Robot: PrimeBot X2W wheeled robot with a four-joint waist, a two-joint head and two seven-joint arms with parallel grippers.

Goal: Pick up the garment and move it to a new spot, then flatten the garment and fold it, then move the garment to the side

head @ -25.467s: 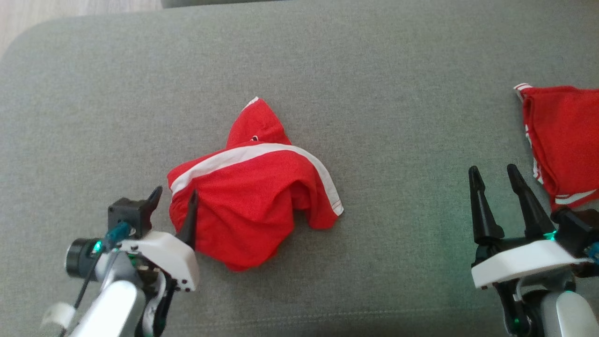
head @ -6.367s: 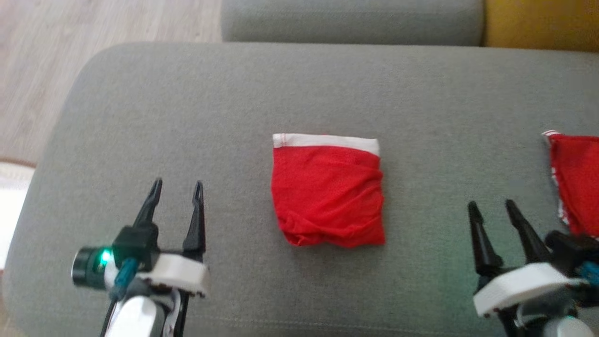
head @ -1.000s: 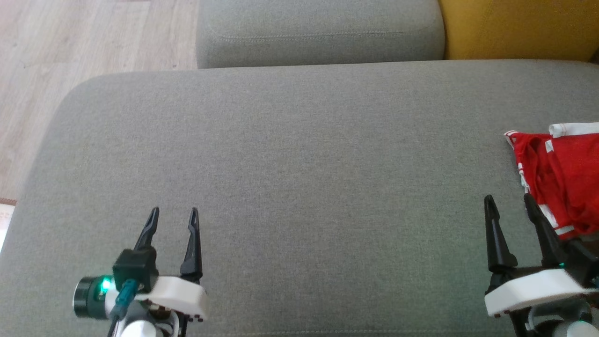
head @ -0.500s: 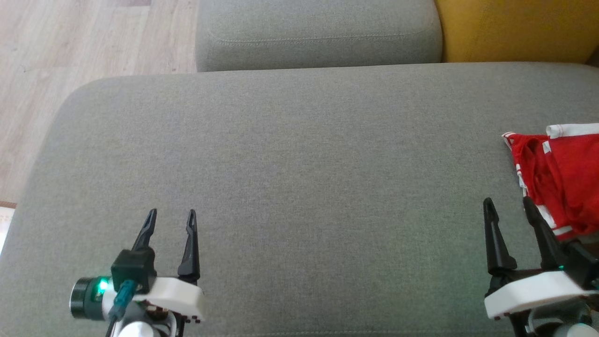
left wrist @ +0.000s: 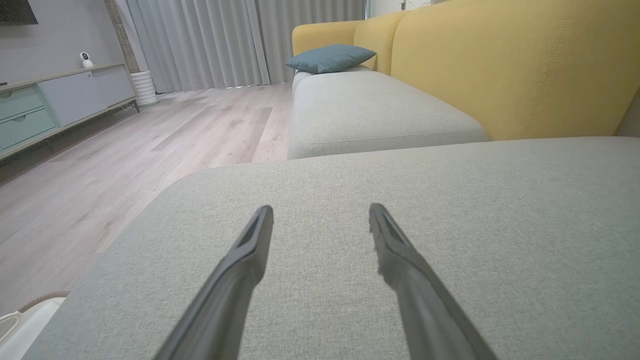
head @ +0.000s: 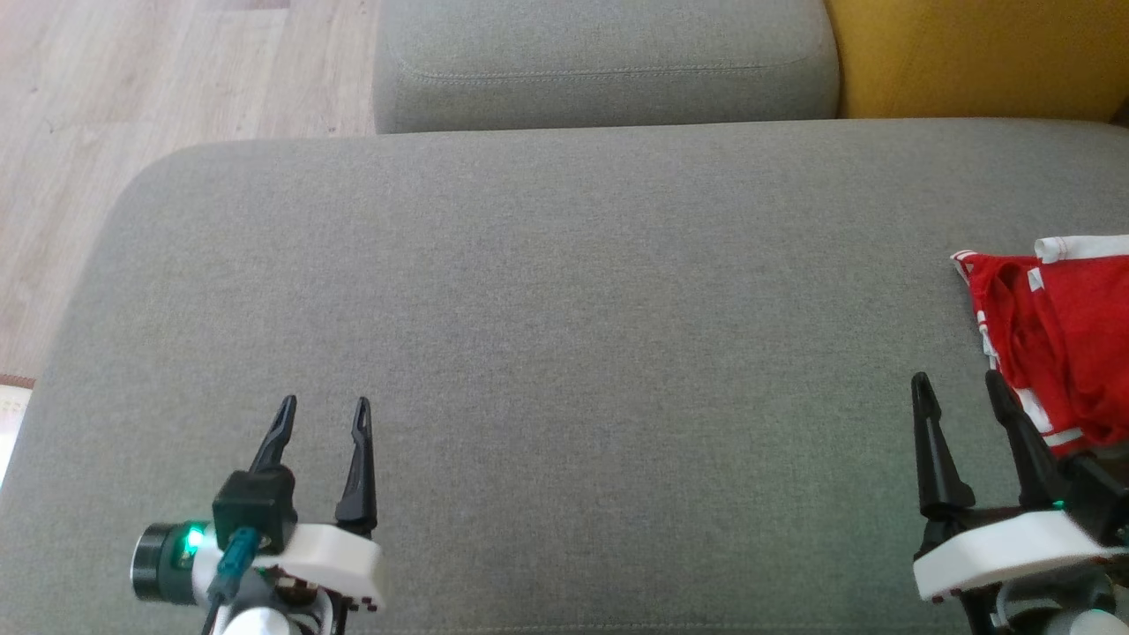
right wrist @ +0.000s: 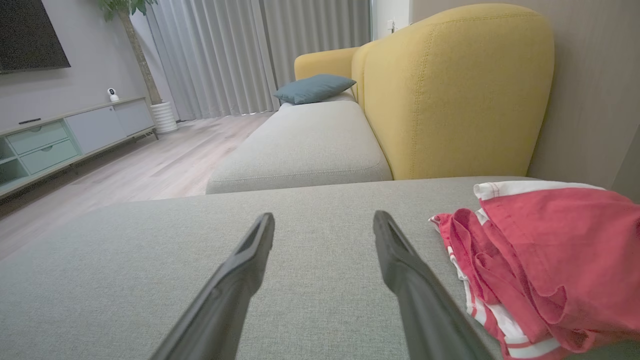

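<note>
The red garment (head: 1080, 309) with its white band lies folded at the far right of the grey cushion (head: 564, 353), on top of another red piece with white stripes (head: 1001, 339). In the right wrist view the garment (right wrist: 560, 230) sits just right of my fingers, apart from them. My right gripper (head: 956, 377) (right wrist: 324, 216) stands open and empty beside the pile. My left gripper (head: 324, 402) (left wrist: 321, 209) is open and empty over bare cushion at the lower left.
A second grey seat cushion (head: 609, 62) lies beyond, with the yellow sofa back (head: 979, 53) to its right. Wooden floor (head: 132, 97) drops off past the cushion's rounded left edge. A blue pillow (left wrist: 330, 56) and a low cabinet (left wrist: 45, 105) stand farther off.
The folded garment seen mid-cushion several seconds ago now rests on the red pile at the right. Over the last second only the head view shifted slightly; both grippers stayed open and still.
</note>
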